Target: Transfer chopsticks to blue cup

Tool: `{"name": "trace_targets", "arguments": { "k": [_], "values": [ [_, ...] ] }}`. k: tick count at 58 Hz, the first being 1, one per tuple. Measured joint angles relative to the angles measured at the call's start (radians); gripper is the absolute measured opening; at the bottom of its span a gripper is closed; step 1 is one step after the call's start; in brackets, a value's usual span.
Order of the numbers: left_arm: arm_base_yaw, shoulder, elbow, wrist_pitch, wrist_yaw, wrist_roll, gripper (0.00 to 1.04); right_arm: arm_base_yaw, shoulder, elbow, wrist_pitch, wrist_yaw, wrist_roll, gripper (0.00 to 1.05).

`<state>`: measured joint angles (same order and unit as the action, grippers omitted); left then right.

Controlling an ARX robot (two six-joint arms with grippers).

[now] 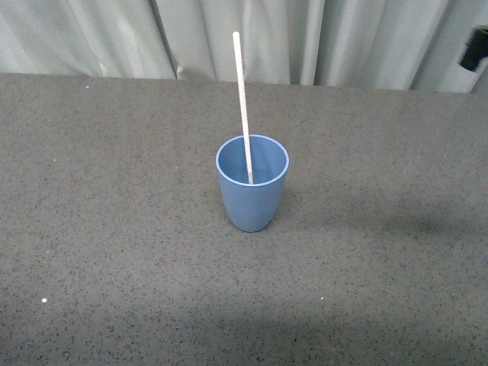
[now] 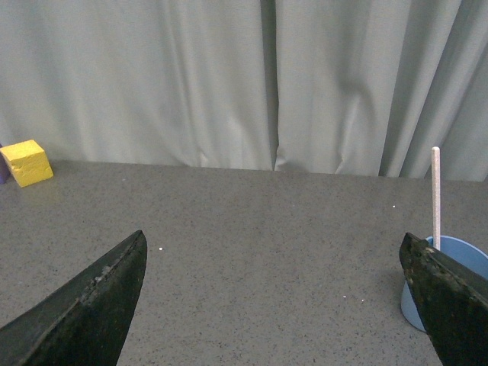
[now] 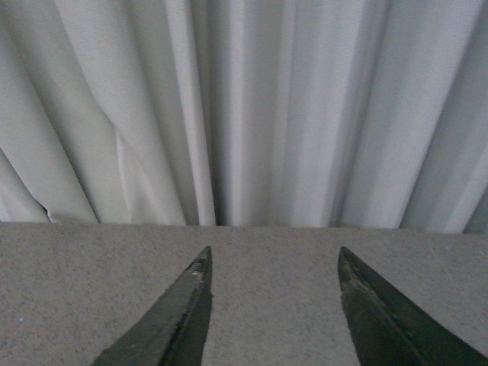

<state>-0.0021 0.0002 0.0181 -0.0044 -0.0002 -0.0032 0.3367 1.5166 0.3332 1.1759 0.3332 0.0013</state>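
Observation:
The blue cup (image 1: 252, 183) stands upright in the middle of the grey table. The pale chopstick (image 1: 242, 99) stands inside it, leaning slightly back and left, with its top well above the rim. In the left wrist view the cup (image 2: 457, 263) and the chopstick (image 2: 436, 194) show partly behind one finger. My left gripper (image 2: 273, 244) is open and empty, away from the cup. My right gripper (image 3: 274, 259) is open and empty, facing the curtain; no cup shows in its view. Only my right gripper shows in the front view.
A grey curtain (image 1: 244, 38) hangs along the table's far edge. A yellow block (image 2: 27, 162) sits near the curtain in the left wrist view. The tip of my right gripper shows at the far right edge of the front view.

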Motion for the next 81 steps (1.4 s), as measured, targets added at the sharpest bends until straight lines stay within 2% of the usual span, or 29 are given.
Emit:
{"name": "trace_targets", "arguments": {
  "k": [11, 30, 45, 49, 52, 81],
  "values": [
    [0.0, 0.0, 0.0, 0.0, 0.0, 0.0, 0.98, -0.081, -0.161, -0.127, -0.043, -0.086, -0.002, 0.0],
    [0.0, 0.0, 0.0, 0.0, 0.0, 0.0, 0.98, -0.195, -0.463, -0.261, -0.215, -0.196, -0.002, 0.01],
    [0.0, 0.0, 0.0, 0.0, 0.0, 0.0, 0.98, -0.242, -0.658, -0.303, -0.365, -0.241, -0.002, 0.01],
    [0.0, 0.0, 0.0, 0.0, 0.0, 0.0, 0.98, -0.3, -0.726, -0.314, -0.423, -0.321, -0.002, 0.01],
    [0.0, 0.0, 0.0, 0.0, 0.0, 0.0, 0.98, -0.328, -0.782, -0.32, -0.469, -0.326, -0.002, 0.01],
    [0.0, 0.0, 0.0, 0.0, 0.0, 0.0, 0.98, -0.335, -1.086, -0.329, -0.747, -0.332, -0.002, 0.01]
  ]
}}
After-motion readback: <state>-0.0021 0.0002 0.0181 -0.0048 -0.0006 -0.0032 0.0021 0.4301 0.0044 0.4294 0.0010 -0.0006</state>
